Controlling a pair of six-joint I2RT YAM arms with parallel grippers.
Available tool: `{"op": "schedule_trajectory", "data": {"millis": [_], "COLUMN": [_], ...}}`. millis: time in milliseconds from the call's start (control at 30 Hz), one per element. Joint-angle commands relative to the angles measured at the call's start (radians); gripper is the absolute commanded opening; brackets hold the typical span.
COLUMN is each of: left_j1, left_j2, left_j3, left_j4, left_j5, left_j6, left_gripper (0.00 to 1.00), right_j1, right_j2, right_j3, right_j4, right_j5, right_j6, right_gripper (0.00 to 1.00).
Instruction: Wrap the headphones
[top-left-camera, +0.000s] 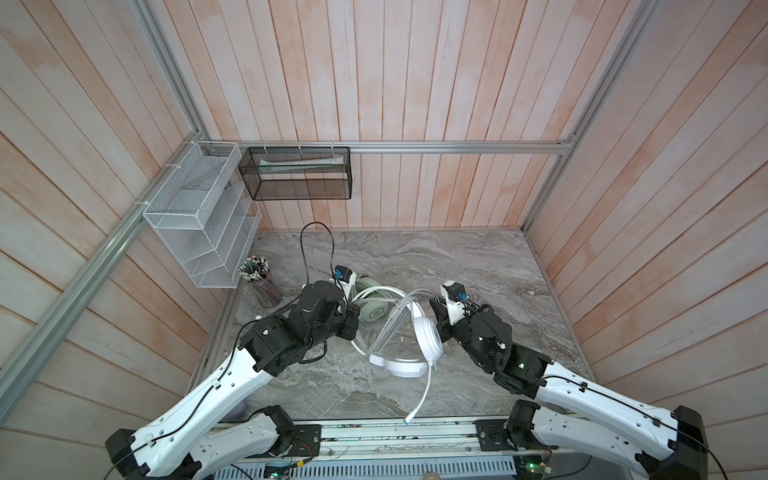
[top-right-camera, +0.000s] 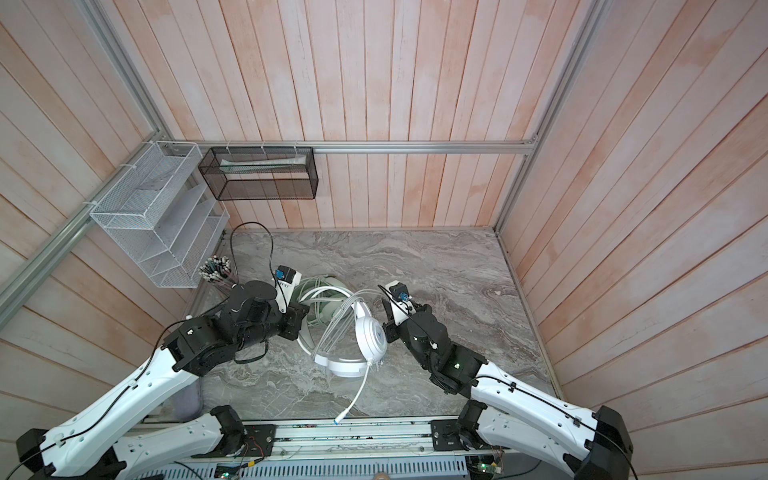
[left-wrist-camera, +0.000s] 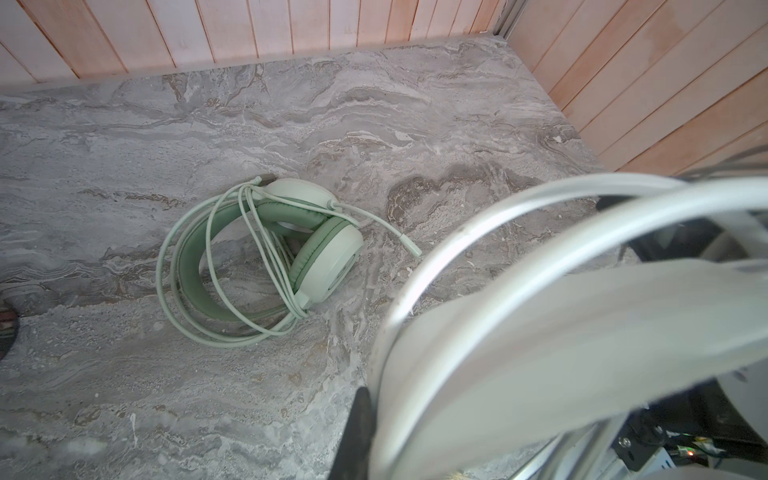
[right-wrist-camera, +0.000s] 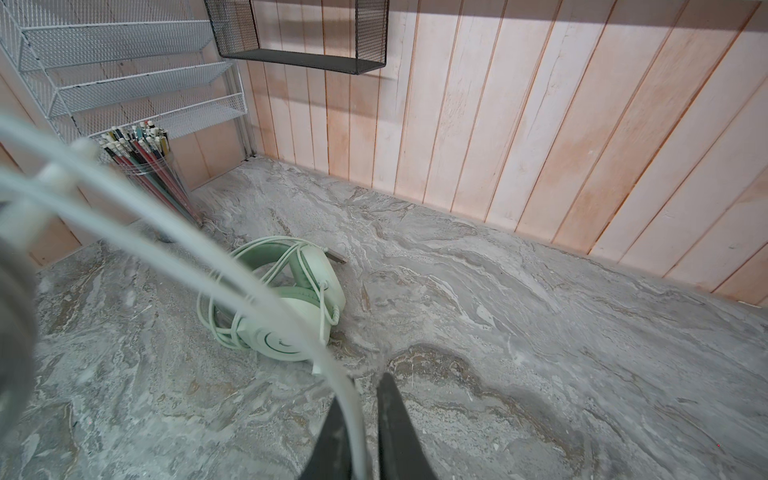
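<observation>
Right wrist view: right gripper (right-wrist-camera: 369, 380), jaws narrowly apart, straddles the white cable (right-wrist-camera: 351, 403). Left gripper (top-left-camera: 354, 322) clamps the white headset (top-left-camera: 426, 338).

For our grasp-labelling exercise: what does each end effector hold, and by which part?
The left end effector clamps the white headset by its headband. The right end effector has the cable running between slightly parted jaws, unclamped.

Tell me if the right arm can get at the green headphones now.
Probably not cleanly: the white headphones and their cable stand between the right gripper and the green headphones, and that cable runs between its jaws.
</observation>
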Motion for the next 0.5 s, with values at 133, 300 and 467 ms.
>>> {"op": "schedule_trajectory", "data": {"millis": [133,300,467], "left_j1": [0.010,0.010,0.010], "left_j2": [0.014,0.032,0.049], "left_j3": [0.051,0.032,0.001], "left_j4": [0.067,0.053,0.046], "left_j5": [0.002,0.002,0.003], "left_j6": [-0.043,-0.049,-0.063], "left_gripper": [0.00,0.00,0.00], "right_j1": [-0.008,-0.008,-0.018], "right_j2": [-0.019,-0.052,-0.087], "right_j3": [-0.028,-0.033,-0.049], "right_j4": [-0.063,-0.126,-0.241], "right_j5": [0.069,0.199,0.448], "right_j6": [0.093,0.155,0.264], "right_gripper": [0.26,0.35,0.56]}}
